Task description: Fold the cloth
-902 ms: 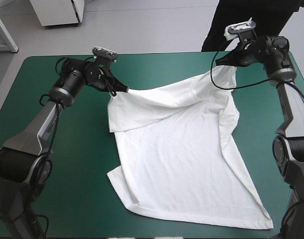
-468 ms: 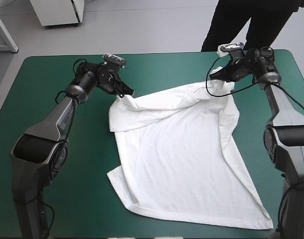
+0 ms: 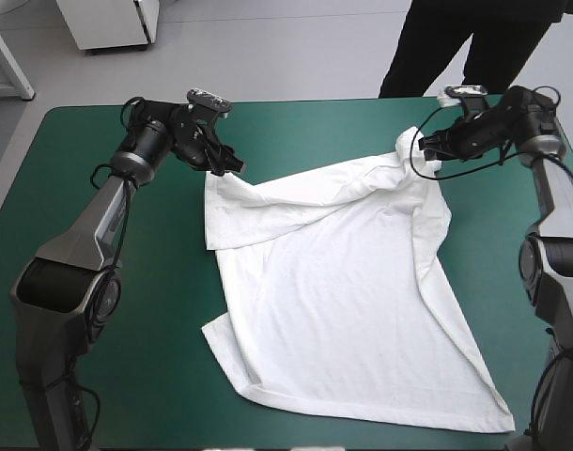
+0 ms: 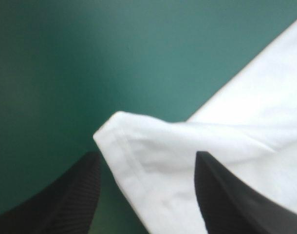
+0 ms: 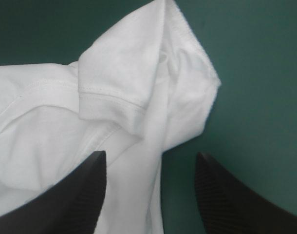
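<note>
"High view, biggest thing first: what is taking up the most room?"

"One table [image 3: 108, 310], with its teal-green cover showing all round. One white T-shirt [image 3: 343, 310] is lying spread on it, mostly flat. It is reaching from the far half of the table down toward the near right corner, and its far edge is bunching into ridges."

"And the arms?"

"Two are reaching in, one from each side, each to a far corner of the T-shirt. The left gripper [image 3: 232, 169] is sitting at the far left corner. The right gripper [image 3: 425, 144] is sitting at the far right one, where the fabric is gathering into a small fold."

"Are they gripping?"

"No. The left wrist view is showing its two black fingers [image 4: 56, 200] standing apart. One hemmed corner of the T-shirt is lying between them on the cover, and they are not closing on it. The right wrist view is showing much the same: two fingers [image 5: 65, 200] spreading wide, with a folded, stitched hem bunching just ahead of and between them."

"So the count?"

"One table, one T-shirt, two grippers, and four fingers, all standing apart."
</note>
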Controlling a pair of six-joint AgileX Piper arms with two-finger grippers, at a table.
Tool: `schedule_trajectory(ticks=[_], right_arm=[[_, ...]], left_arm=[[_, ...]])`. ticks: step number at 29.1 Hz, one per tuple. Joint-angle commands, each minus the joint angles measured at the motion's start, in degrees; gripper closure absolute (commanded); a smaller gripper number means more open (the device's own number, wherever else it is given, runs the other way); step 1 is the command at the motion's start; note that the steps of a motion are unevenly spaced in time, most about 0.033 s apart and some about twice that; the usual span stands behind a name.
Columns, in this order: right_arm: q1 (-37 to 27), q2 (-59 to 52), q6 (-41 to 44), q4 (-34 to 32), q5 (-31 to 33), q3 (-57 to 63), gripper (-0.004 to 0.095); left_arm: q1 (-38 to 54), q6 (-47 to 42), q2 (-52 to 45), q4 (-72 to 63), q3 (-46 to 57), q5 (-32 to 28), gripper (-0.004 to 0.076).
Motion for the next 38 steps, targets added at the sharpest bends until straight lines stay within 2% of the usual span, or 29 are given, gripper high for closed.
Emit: schedule_trajectory(ticks=[1,5,10,15,18,21,24,27,38], right_arm=[[-2.63,-8.65,-0.87,3.37,1.17,-0.83,0.0302],[-3.28,-16.47,-1.0,2.98,2.14,5.62,0.0303],[-3.28,-30.87,-0.83,2.44,0.98,22.6,0.0304],[-2.78,-46.59,1.14,0.56,-4.05,42.08,0.0303],[-1.83,-55.25,2.24,-0.2,-5.58,52.42,0.0315],[0.98,-61.59,4.63,-4.1,-5.73,59.42,0.0353],[4.56,-64.73,7.3,-7.88,-2.88,62.33,0.0367],[7.21,-64.98,9.51,-10.27,1.58,63.02,0.0367],[8.33,-65.0,10.02,-10.47,1.38,63.02,0.0368]], left_arm=[[0.1,-0.1,-6.97,-0.94,-2.05,7.32,0.0245],[0.1,-2.15,-11.56,-4.61,0.16,14.69,0.0245],[-0.63,-2.04,-20.67,-5.97,9.05,14.69,0.0245],[-1.22,-1.67,-30.34,-8.48,23.98,14.2,0.0245],[-4.81,-1.67,-35.5,-8.0,33.17,13.6,0.0245],[-9.71,-1.27,-38.53,-6.08,41.29,13.8,0.0245],[-12.64,-1.37,-39.08,-5.52,47.71,13.89,0.0245],[-13.13,-1.37,-39.08,-5.68,51.47,10.57,0.0245],[-13.13,1.96,-35.15,-6.2,55.85,0.03,0.0245]])
